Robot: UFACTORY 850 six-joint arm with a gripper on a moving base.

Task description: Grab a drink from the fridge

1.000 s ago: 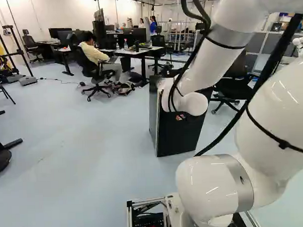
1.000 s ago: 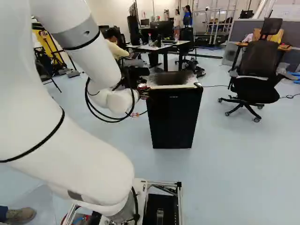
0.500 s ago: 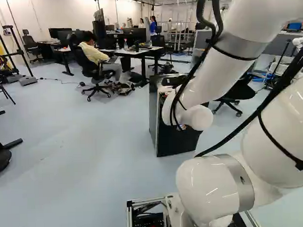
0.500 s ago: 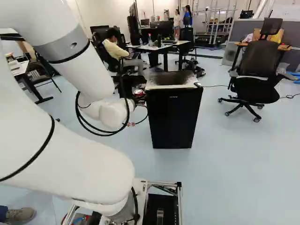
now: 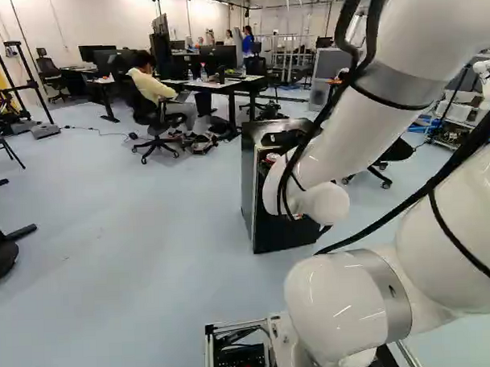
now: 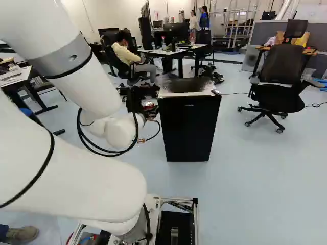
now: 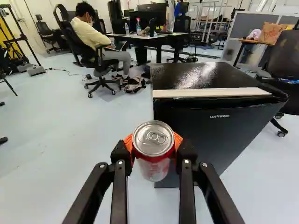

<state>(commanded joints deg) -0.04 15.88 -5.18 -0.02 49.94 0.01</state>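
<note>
In the wrist view, the gripper (image 7: 153, 143) has the drink can (image 7: 153, 161) pinched tight, with one orange pad pressed on each side. The drink can is out of the fridge (image 7: 224, 140), and the fridge door looks closed. So the big part looks done: the drink is grabbed. I think all that is left is to take it away from the fridge and keep a good hold. In the left base view, the arm (image 5: 348, 140) is in front of the fridge and hides part of it. The end of the arm sits lower against the fridge than it did a second ago. In the right base view, the drink can is near the fridge, just left of its top. The arm has pulled away from the fridge a bit, and the drink can went with it. The fridge has stayed put.
</note>
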